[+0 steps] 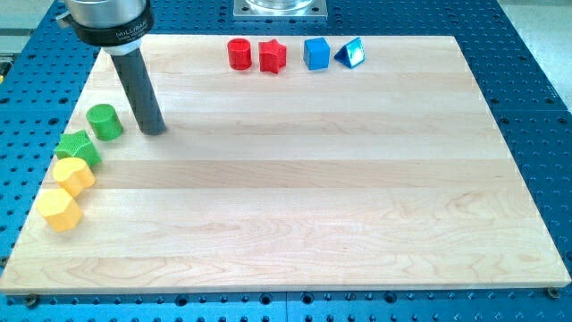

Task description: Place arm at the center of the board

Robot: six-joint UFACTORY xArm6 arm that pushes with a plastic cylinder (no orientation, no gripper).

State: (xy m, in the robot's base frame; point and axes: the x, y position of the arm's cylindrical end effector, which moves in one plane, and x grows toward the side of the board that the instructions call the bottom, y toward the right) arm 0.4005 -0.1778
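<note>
My tip [154, 130] rests on the wooden board [295, 206] near its upper left, just right of a green cylinder [105, 122]. Below that cylinder sit a green star-shaped block [75, 148] and two yellow blocks, one [74, 175] above the other [59, 209], all along the board's left edge. At the view's top stand a red cylinder [239, 54], a red star-shaped block [273, 56], a blue cube [316, 53] and a blue triangular block [350, 53]. The tip touches no block.
The board lies on a blue perforated table [536, 98]. The arm's metal base plate [280, 8] is at the view's top centre. The arm's grey wrist housing [105, 20] hangs over the board's upper left corner.
</note>
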